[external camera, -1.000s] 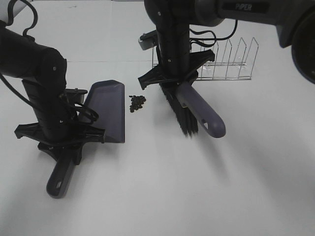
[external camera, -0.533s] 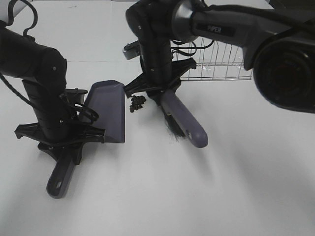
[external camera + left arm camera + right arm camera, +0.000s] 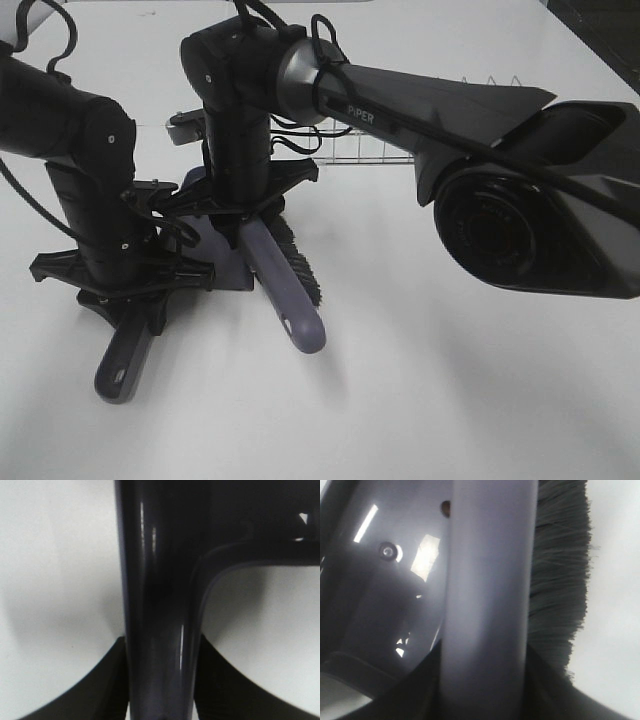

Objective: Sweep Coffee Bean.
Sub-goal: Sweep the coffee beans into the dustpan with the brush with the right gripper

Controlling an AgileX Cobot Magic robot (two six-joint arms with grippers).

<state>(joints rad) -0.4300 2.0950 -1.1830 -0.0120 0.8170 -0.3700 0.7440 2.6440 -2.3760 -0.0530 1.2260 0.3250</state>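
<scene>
White bench fills the whole scene, with a thin wire rack at the far side behind the right arm. From the high camera I see the left pincer clamped narrow on the handle of the pan. The left wrist view confirms it, with the dark handle running straight between the two black jaws. The pan sits on the bench with its handle pointing toward the near edge. The right arm reaches across the middle, and the right pincer is closed tight on the brush, which slants down beside the pan's right edge, its free end toward the near edge. The bristles face away from the pan, over bare bench. I cannot find the beans in the high view, because the right arm blocks the pan's mouth. The right wrist view shows only one dark brown speck peeking out at the edge of the brush, over the pan's glossy surface; it may be a bean, but I cannot be sure
</scene>
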